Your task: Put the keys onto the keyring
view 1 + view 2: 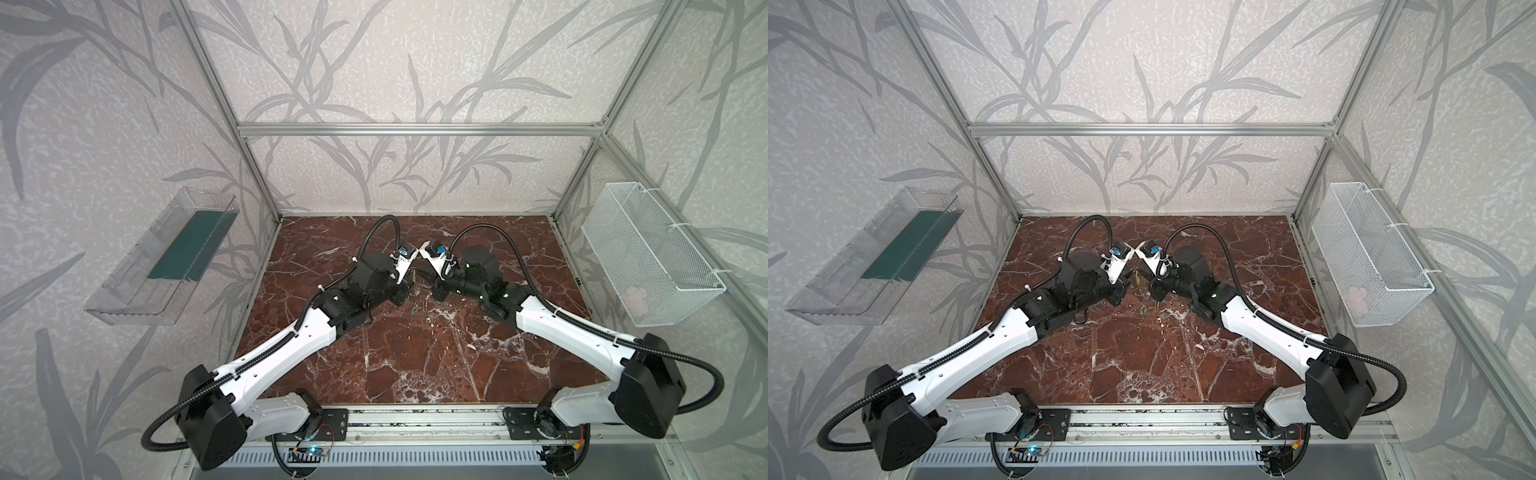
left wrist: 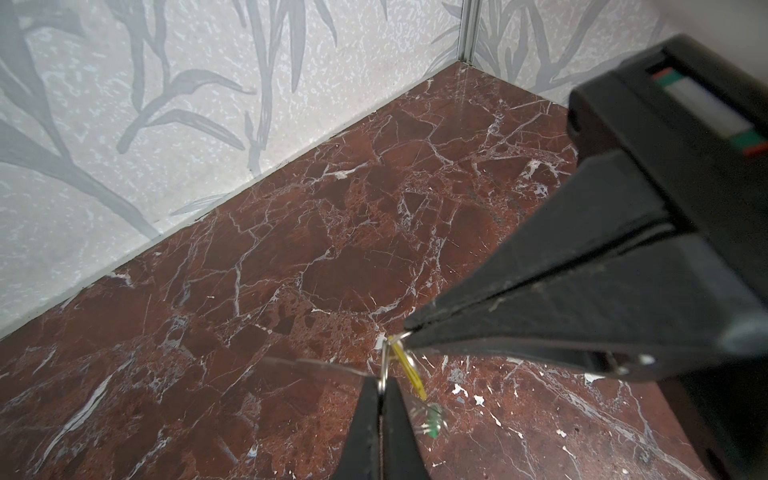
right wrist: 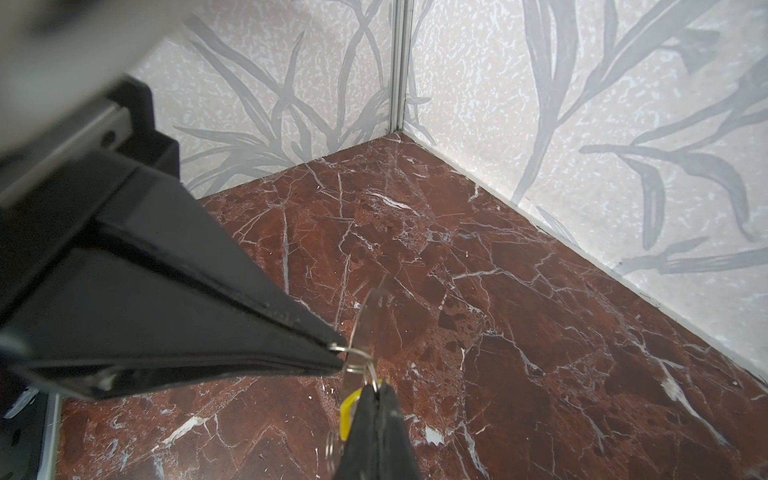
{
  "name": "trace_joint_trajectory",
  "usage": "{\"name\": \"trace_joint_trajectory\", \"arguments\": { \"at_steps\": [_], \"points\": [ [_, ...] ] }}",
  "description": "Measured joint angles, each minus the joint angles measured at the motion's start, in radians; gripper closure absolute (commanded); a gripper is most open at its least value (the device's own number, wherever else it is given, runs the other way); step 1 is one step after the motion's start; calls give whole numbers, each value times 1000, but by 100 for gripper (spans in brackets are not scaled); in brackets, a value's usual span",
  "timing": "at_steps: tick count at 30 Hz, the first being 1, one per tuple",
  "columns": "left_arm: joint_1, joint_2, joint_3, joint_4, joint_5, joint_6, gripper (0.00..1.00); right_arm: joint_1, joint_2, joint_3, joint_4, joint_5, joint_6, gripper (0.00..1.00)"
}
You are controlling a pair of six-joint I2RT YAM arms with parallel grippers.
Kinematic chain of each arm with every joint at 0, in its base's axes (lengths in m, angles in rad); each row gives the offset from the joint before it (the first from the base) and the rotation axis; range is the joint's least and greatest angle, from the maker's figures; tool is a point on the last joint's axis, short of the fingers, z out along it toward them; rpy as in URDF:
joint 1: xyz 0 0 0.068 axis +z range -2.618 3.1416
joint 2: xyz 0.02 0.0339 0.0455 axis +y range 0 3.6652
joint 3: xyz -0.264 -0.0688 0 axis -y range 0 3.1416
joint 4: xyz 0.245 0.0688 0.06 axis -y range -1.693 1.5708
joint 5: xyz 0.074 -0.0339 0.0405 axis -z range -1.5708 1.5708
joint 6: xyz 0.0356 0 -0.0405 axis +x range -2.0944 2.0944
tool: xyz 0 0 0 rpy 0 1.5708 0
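Note:
Both grippers meet above the middle of the marble table [image 1: 415,365]. My left gripper [image 2: 380,388] is shut on a small metal split ring [image 2: 385,365]. My right gripper [image 3: 376,386] is shut on the same ring [image 3: 360,360] from the other side. The yellow key [image 2: 409,370] hangs from that ring between the two tips, and it also shows beside the right jaws [image 3: 347,409]. The keyring [image 3: 365,320], a pale see-through plate, stands edge-on at the ring [image 2: 320,365]. The green key [image 2: 434,419] with its own ring lies on the table below, a green speck in both top views [image 1: 414,309] [image 1: 1143,309].
A clear plastic bin [image 1: 166,266] with a green bottom hangs on the left wall. A white wire basket [image 1: 648,257] hangs on the right wall. Aluminium frame posts [image 1: 266,199] stand at the back corners. Both arms slant in from the front rail [image 1: 415,419].

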Motion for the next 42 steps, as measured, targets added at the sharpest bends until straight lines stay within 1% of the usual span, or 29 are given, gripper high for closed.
{"name": "trace_joint_trajectory", "arguments": {
  "at_steps": [8, 23, 33, 42],
  "points": [
    [-10, -7, -2, 16, 0, 18, 100, -4, 0, 34, -51, 2, 6, 100],
    [-29, -48, -56, 92, -11, 56, 100, -34, 0, 110, -181, -63, 68, 100],
    [-40, -82, -82, 138, -13, 77, 100, -62, 7, 171, -259, -140, 114, 100],
    [-47, -126, -170, 249, -29, 106, 100, -98, 56, 247, -356, -266, 142, 100]
  ]
}}
